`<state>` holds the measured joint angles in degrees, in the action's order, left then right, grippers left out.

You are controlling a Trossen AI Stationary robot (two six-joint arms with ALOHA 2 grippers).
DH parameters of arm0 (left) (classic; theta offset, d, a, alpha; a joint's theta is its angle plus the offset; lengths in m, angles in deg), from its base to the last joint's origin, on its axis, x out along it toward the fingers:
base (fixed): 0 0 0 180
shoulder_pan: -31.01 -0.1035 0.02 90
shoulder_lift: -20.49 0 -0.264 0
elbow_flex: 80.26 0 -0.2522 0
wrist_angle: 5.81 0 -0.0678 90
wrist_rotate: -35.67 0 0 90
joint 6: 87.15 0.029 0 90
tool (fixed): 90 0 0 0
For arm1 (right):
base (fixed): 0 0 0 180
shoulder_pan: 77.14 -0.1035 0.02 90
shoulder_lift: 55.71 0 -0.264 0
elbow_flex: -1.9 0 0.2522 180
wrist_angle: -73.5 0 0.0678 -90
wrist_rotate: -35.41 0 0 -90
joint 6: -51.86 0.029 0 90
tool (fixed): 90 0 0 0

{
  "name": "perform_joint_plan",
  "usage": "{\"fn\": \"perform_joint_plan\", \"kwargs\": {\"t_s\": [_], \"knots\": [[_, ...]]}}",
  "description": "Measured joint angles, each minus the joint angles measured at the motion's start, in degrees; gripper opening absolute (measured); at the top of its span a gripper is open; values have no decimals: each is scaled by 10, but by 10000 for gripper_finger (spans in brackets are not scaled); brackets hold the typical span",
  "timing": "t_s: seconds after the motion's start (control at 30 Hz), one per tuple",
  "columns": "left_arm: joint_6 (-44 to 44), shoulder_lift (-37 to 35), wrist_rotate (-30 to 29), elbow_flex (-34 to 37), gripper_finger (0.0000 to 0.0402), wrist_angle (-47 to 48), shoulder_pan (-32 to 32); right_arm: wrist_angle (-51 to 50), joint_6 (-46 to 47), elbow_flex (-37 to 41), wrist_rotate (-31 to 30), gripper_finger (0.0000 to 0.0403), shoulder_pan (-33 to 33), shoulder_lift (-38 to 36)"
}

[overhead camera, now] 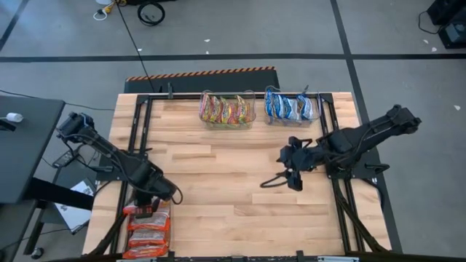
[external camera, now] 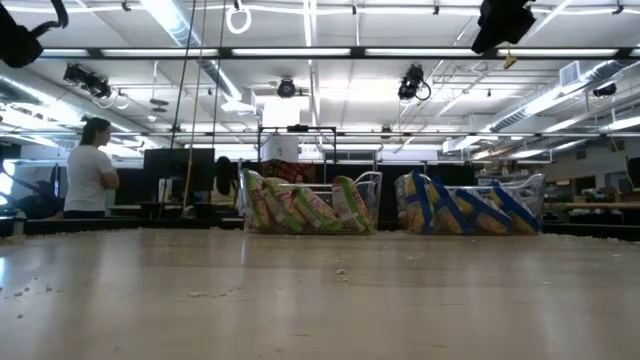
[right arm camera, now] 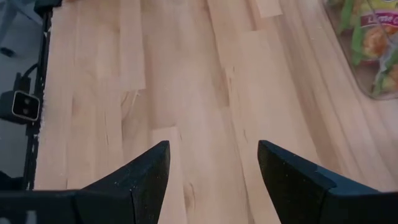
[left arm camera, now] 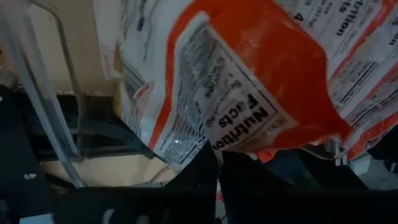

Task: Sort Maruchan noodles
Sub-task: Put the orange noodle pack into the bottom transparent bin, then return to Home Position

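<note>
Nearly Sorted: Red-Orange Packets at the Left Edge

Seen from the room, the left hand is hanging over the tub of red-orange packets at the near left corner of the surface. Its wrist camera is filling with one red-orange packet, nutrition panel facing the lens, lying just beyond the dark fingers. Those fingers are standing close together, but whether they are pinching the wrapper cannot be told.

Risk, as a judgement: the crinkly film could be slipping or snagging on the tub wall, leaving a packet draped over the rim or dropped off the surface edge; a shallow pinch on loose plastic would be the cause.

The right hand is waiting above bare wood near the middle, its fingers spread wide and holding nothing.

At the far edge, the yellow-green packets and the blue-and-white packets are standing upright in two separate clear tubs, side by side.
</note>
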<state>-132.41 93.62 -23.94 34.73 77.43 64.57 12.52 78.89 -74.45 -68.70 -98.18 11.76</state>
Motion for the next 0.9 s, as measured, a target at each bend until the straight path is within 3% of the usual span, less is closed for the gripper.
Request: {"fn": "perform_joint_plan", "kwargs": {"t_s": [0.2,0.33,0.47,0.53,0.63,0.77,0.9], "knots": [[9,0,-1,1,55,-3,1,17,-35,0,-1,249,-7,18],[-2,0,2,-1,83,6,0,39,-104,0,1,249,4,27],[-31,-9,8,-52,98,50,4,78,-197,0,0,249,20,27],[-50,-25,-41,-90,97,50,11,103,-252,0,-9,247,28,27],[-71,-56,-174,-134,90,13,20,152,-295,0,-23,238,38,27],[-58,-105,-339,-134,71,-103,3,206,-300,0,-17,217,60,27],[45,-136,-407,-92,38,-233,-64,297,-335,31,19,180,94,27]]}}
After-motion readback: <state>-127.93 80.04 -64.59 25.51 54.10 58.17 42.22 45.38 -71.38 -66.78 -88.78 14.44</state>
